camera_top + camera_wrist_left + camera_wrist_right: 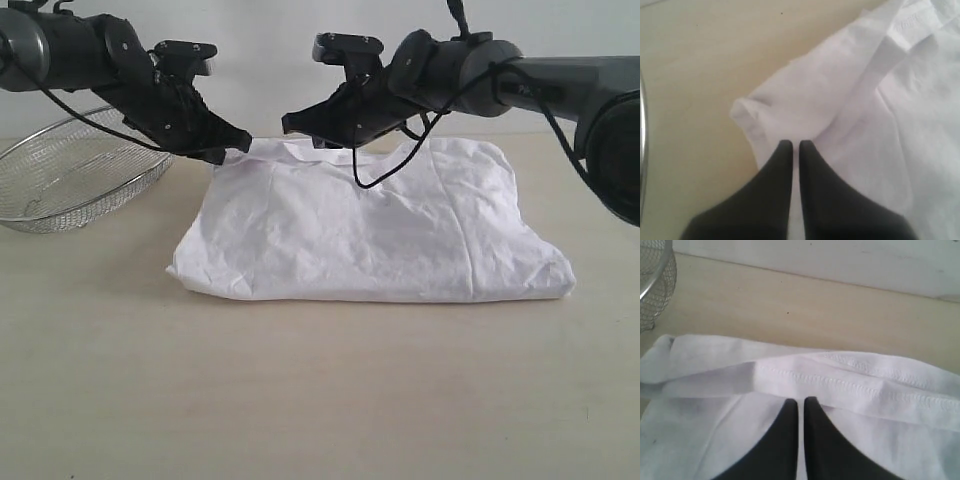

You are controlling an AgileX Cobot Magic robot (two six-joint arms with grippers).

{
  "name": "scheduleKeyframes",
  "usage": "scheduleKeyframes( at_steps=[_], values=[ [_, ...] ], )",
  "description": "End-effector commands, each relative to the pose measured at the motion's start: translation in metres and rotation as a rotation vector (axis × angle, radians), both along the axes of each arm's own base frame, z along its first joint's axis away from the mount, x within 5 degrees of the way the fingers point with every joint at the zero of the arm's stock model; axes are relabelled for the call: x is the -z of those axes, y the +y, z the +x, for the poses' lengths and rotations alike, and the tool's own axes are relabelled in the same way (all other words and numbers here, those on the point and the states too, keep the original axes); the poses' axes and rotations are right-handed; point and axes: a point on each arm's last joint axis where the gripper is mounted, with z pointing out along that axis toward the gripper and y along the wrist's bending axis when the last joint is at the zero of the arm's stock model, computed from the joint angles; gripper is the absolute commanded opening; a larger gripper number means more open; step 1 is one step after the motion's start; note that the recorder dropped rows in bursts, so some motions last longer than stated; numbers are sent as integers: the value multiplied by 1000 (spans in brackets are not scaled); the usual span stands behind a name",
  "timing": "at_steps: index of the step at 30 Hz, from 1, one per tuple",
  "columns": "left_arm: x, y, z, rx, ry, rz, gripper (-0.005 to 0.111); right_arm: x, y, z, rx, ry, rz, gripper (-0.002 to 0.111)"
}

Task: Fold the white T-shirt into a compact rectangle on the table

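Pale bench [320,400] under white T-shirt [380,230]. Pinched at far edge by left fingers [776,175] and right fingers [819,432], pressed together, likely for folding forward.

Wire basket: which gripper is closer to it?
Left. The left gripper sits at the white T-shirt's far corner beside the wire basket; the right gripper is further along that far edge, away from it.
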Motion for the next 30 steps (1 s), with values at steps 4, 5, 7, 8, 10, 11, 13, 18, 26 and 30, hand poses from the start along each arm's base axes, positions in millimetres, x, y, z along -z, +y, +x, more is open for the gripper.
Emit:
scheduleKeyframes(
  at_steps=[4, 5, 7, 8, 10, 11, 13, 18, 26, 30],
  values=[
    [2, -3, -7, 45, 82, -20, 5, 0, -3, -2, -44, 53, -23, 0],
    [2, -5, -8, 65, 93, -35, 5, 2, -6, -3, -46, 71, -28, 0],
    [1, -10, -12, 113, 124, -72, 5, 5, -12, -4, -37, 108, -44, 0],
    [1, -12, -14, 139, 136, -88, 5, 5, -16, -4, -28, 121, -50, 0],
    [0, -16, -18, 176, 168, -126, 5, 1, -23, -6, -20, 147, -67, 0],
    [0, -17, -21, 194, 194, -137, 5, -3, -24, -8, -21, 162, -79, 0],
    [1, -20, -27, 243, 246, -140, 5, -9, -27, -13, -39, 199, -124, 0],
    [4, -23, -35, 281, 305, -155, 5, -27, -34, -31, -20, 269, -166, 0],
    [26, -53, -50, 365, 408, -132, 5, 3, -45, -60, -2, 402, -210, 0],
    [47, -58, -53, 344, 467, -82, 5, 22, -47, -69, 2, 440, -217, 0]
  ],
)
